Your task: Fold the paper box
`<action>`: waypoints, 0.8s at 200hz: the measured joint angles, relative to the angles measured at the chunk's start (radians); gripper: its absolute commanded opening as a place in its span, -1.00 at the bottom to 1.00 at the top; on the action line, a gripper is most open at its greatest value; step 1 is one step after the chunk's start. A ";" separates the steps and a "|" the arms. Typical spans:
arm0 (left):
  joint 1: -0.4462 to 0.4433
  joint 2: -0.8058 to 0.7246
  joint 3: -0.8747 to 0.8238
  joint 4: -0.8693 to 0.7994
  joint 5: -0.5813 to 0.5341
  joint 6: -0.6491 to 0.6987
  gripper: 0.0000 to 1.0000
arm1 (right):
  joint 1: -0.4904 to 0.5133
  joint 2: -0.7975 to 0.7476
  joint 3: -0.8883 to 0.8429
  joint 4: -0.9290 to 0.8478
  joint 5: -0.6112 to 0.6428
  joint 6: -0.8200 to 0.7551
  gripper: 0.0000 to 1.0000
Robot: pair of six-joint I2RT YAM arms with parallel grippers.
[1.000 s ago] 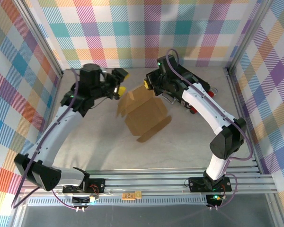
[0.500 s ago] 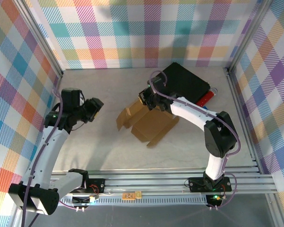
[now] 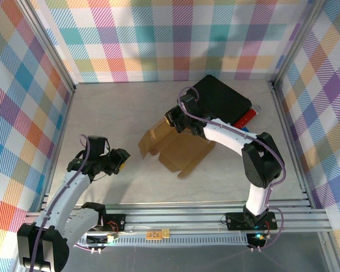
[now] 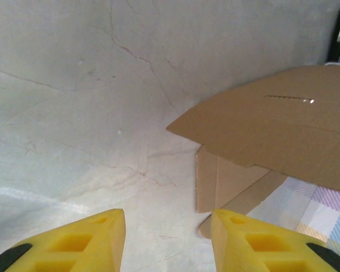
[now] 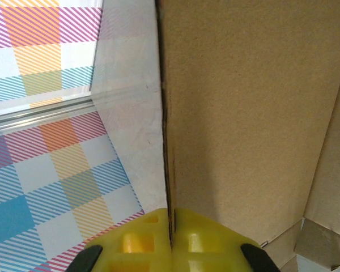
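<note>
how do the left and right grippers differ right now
The left gripper is open and holds nothing; the right gripper is shut on an edge of the paper box. The left gripper hovers over the table at the near left, apart from the box; the right gripper sits at the box's far flaps. Both have yellow fingers.
</note>
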 measured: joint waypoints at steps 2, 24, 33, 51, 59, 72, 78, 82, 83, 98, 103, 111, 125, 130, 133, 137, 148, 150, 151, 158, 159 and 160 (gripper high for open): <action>0.000 0.002 0.000 0.005 0.002 0.002 -0.33 | 0.000 0.000 0.000 -0.001 0.000 0.000 -1.00; 0.000 0.065 0.015 0.064 0.011 0.053 -0.50 | 0.000 0.000 0.001 -0.014 -0.001 -0.006 -1.00; -0.002 0.119 0.039 0.067 0.013 0.091 -0.54 | 0.000 0.000 0.004 -0.022 -0.004 -0.011 -1.00; -0.006 0.227 0.093 0.067 0.016 0.196 -0.53 | 0.000 0.002 0.016 -0.034 -0.013 -0.019 -1.00; -0.009 0.258 0.111 0.068 0.016 0.242 -0.52 | 0.000 0.005 0.022 -0.038 -0.017 -0.021 -1.00; -0.018 0.286 0.132 0.069 0.009 0.323 -0.52 | 0.000 0.016 0.031 -0.041 -0.026 -0.026 -1.00; -0.023 0.294 0.141 0.071 0.008 0.362 -0.52 | 0.000 0.021 0.032 -0.042 -0.027 -0.026 -1.00; -0.027 0.299 0.145 0.073 0.006 0.385 -0.52 | 0.000 0.025 0.034 -0.042 -0.029 -0.027 -1.00; -0.030 0.301 0.147 0.074 0.005 0.395 -0.52 | 0.000 0.026 0.034 -0.042 -0.030 -0.027 -1.00; -0.054 0.319 0.162 0.090 -0.002 0.473 -0.51 | 0.000 0.034 0.037 -0.037 -0.037 -0.031 -1.00; -0.064 0.325 0.166 0.097 -0.003 0.500 -0.50 | 0.000 0.035 0.038 -0.038 -0.038 -0.034 -1.00; -0.083 0.334 0.169 0.104 -0.008 0.538 -0.48 | 0.000 0.035 0.040 -0.042 -0.038 -0.037 -1.00; -0.127 0.340 0.169 0.117 -0.018 0.599 -0.42 | 0.000 0.035 0.040 -0.049 -0.040 -0.042 -1.00; -0.140 0.340 0.169 0.118 -0.018 0.617 -0.40 | 0.000 0.035 0.040 -0.053 -0.042 -0.044 -1.00; -0.151 0.339 0.169 0.119 -0.022 0.627 -0.37 | -0.001 0.035 0.040 -0.056 -0.042 -0.045 -1.00; -0.160 0.338 0.169 0.119 -0.026 0.642 -0.32 | -0.001 0.035 0.040 -0.059 -0.042 -0.045 -1.00; -0.188 0.334 0.169 0.119 -0.042 0.669 -0.17 | -0.001 0.036 0.043 -0.069 -0.043 -0.046 -1.00; -0.192 0.331 0.169 0.118 -0.048 0.679 -0.14 | -0.001 0.037 0.044 -0.072 -0.043 -0.047 -1.00; -0.194 0.331 0.169 0.118 -0.050 0.680 -0.12 | -0.002 0.037 0.045 -0.072 -0.043 -0.047 -1.00; -0.206 0.320 0.169 0.117 -0.068 0.692 0.00 | -0.002 0.039 0.048 -0.079 -0.045 -0.049 -1.00; -0.208 0.318 0.169 0.117 -0.072 0.688 0.02 | -0.002 0.040 0.049 -0.080 -0.046 -0.048 -1.00; -0.209 0.316 0.168 0.117 -0.074 0.688 0.03 | -0.002 0.040 0.049 -0.080 -0.046 -0.049 -1.00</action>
